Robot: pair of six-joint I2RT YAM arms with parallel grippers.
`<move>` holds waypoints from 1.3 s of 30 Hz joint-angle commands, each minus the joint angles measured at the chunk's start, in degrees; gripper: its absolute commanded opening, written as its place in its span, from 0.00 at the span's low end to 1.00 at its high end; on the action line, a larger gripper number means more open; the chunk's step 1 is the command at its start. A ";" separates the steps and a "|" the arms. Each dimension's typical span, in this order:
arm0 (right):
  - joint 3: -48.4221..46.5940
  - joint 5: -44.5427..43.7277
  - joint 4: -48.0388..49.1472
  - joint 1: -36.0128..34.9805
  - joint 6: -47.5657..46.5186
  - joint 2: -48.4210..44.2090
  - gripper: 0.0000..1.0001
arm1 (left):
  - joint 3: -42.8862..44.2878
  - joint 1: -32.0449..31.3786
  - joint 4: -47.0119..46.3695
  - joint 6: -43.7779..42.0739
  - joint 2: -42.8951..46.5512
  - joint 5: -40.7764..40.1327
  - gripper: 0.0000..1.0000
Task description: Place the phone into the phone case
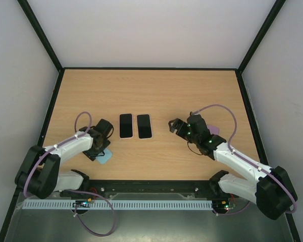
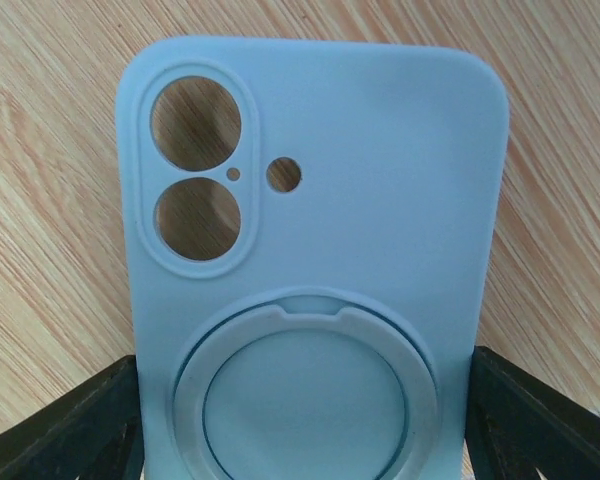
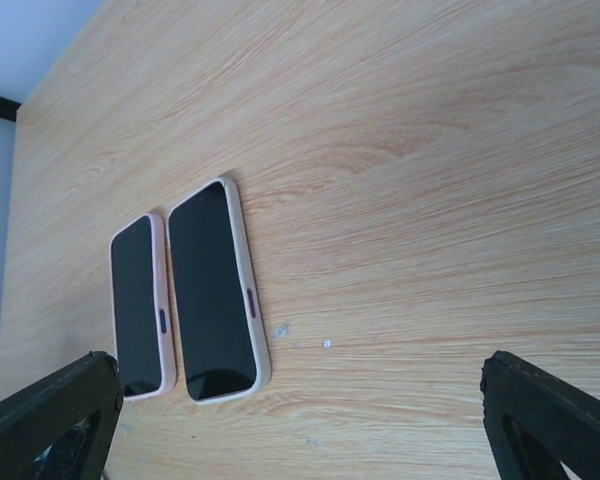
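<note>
Light-blue phone case (image 2: 380, 200) is laid back-up on the wooden table (image 1: 151, 91), in the near-left part, with its two camera cut-outs and a ring mount facing upward. It is bracketed by the left gripper (image 2: 302, 355), whose black fingers (image 2: 70, 420) are set wide, one at each long side of the case; whether the edges are actually pressed cannot be told. A left phone (image 1: 125, 125) and a right phone (image 1: 144, 126) are placed side by side, screens up, at the centre of the table, well apart from the case; pale pink rims are seen around both. The right gripper (image 3: 298, 365) is positioned wide open over bare wood just right of the phones, with nothing between its fingers. A lilac item (image 1: 215, 130) is partly hidden behind the right arm.
</note>
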State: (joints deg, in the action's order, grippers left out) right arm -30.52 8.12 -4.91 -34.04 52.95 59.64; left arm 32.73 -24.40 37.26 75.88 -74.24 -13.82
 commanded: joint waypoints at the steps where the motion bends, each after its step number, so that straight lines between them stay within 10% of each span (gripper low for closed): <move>1: 1.76 3.81 4.45 -0.12 0.80 -0.46 0.96 | -1.44 0.41 -1.01 0.66 0.39 2.94 0.76; 39: 2.04 21.74 54.89 -20.89 18.76 25.40 0.19 | -2.27 -11.55 -31.11 -4.07 14.25 27.16 0.70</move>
State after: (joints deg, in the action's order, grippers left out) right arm -28.51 28.10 42.96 -54.46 69.38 84.09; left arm 31.62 -35.51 9.02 71.99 -60.82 11.86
